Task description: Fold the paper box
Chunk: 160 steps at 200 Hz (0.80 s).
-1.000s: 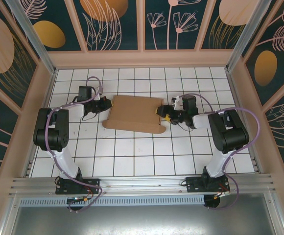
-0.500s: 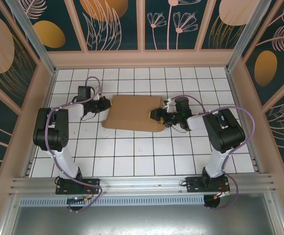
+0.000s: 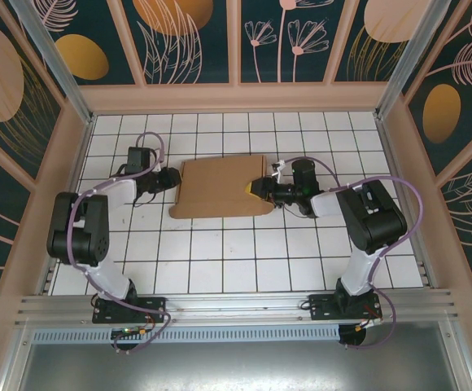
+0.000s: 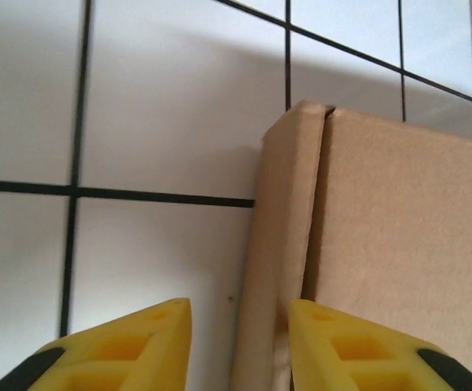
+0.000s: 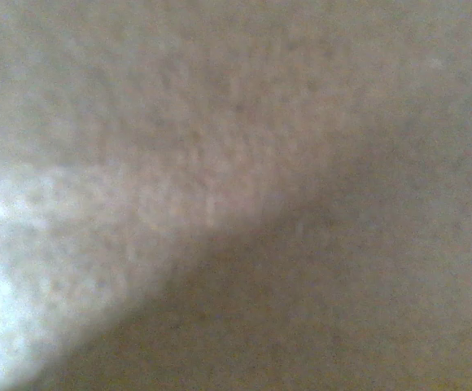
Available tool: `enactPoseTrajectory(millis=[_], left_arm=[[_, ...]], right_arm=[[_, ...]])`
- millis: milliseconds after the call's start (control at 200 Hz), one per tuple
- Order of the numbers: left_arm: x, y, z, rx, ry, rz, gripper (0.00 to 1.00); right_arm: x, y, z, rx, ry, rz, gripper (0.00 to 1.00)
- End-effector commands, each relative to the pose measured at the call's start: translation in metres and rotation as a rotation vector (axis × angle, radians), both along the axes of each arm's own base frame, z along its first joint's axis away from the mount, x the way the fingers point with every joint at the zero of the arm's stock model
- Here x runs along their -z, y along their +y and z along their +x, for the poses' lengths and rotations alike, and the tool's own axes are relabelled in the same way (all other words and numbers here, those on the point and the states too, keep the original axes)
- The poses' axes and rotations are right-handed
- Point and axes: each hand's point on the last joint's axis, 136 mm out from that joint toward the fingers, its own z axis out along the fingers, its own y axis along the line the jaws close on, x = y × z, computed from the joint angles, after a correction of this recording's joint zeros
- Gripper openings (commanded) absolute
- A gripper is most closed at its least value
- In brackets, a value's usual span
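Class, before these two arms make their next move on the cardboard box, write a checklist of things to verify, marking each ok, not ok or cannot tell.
1. The paper box lies on the table between both arms: ok.
2. The left gripper is open, its fingers apart: ok.
3. The box's left side strip is lined up with the gap between those fingers: ok.
4. The right gripper is at the box's right edge: ok.
5. The right gripper has a firm hold on the cardboard: cannot tell, its wrist view is a blur.
6. The box is folded into shape: not ok, it looks mostly flat.
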Motion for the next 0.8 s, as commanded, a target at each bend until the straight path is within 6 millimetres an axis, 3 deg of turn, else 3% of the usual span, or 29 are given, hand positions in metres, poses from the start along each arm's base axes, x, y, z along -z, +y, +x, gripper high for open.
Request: enactPoseTrajectory(millis=[0, 120, 220, 425, 525, 606, 706, 796], left_arm=[[-0.039, 0.006, -0.006, -0.016, -0.163, 0.188, 0.39], [-0.079, -0.017, -0.019, 0.065, -0.361, 0.26, 0.44], [-0.087, -0.018, -0.027, 0.077, -0.388, 0.28, 0.47], [-0.045, 0.01, -0.019, -0.034, -0.237, 0.407, 0.49], [-0.02, 0.017, -0.006, -0.07, -0.128, 0.354, 0.47], [-0.011, 0.008, 0.001, -0.059, -0.104, 0.232, 0.45], [-0.015, -0.011, 0.004, -0.016, -0.141, 0.109, 0.45], [-0.014, -0.01, 0.003, -0.023, -0.142, 0.107, 0.44]], right_arm=[[-0.008, -0.009, 0.004, 0.029, -0.045, -0.005, 0.52], [-0.01, -0.014, 0.005, 0.041, -0.044, 0.003, 0.53], [-0.01, -0.014, 0.005, 0.035, -0.044, -0.001, 0.55], [0.001, -0.016, 0.001, 0.031, -0.05, -0.063, 0.59], [0.003, -0.019, 0.002, 0.038, -0.059, -0.097, 0.61], [0.004, -0.02, 0.002, 0.035, -0.056, -0.108, 0.61], [0.007, -0.019, 0.002, 0.03, -0.047, -0.113, 0.61], [0.007, -0.019, 0.002, 0.028, -0.045, -0.114, 0.61]])
